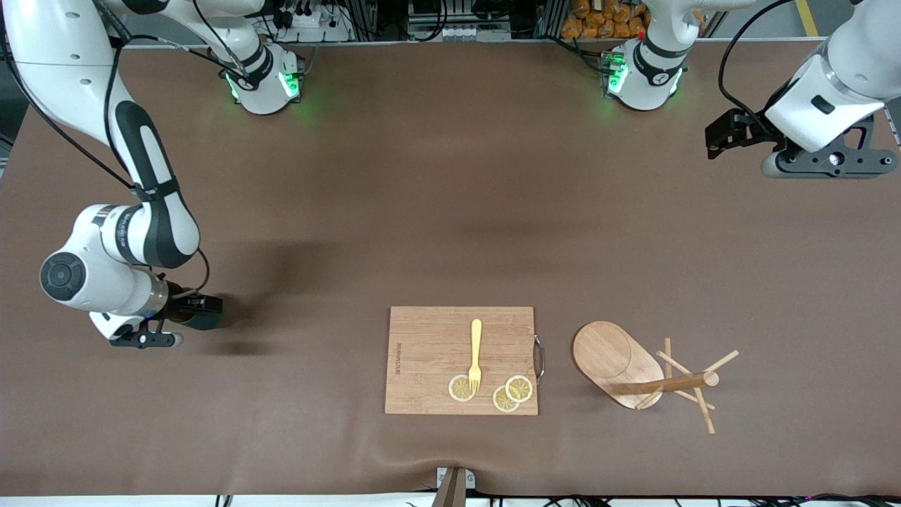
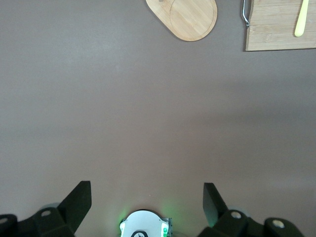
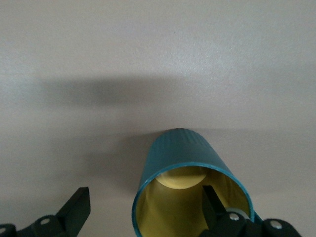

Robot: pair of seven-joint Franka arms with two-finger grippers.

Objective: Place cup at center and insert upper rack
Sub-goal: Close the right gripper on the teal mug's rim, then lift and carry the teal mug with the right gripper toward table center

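Observation:
The cup (image 3: 190,190), dark teal with a ribbed outside and a yellowish inside, sits on the brown table at the right arm's end. In the front view it is only a dark shape (image 1: 203,320) beside the right wrist. My right gripper (image 3: 145,205) (image 1: 151,339) is open and straddles the cup's wall, one finger inside the mouth and the other outside, neither pressing. The upper rack (image 1: 633,373), a light wooden mug tree, stands upright close to the front camera, its oval base (image 2: 190,19) flat on the table. My left gripper (image 2: 146,200) (image 1: 830,163) waits open over bare table at the left arm's end.
A rectangular wooden cutting board (image 1: 461,359) (image 2: 276,29) lies beside the rack, toward the right arm's end, and carries a yellow fork (image 1: 476,352) and three lemon slices (image 1: 507,394). The left arm's base (image 2: 144,227) shows between the left fingers.

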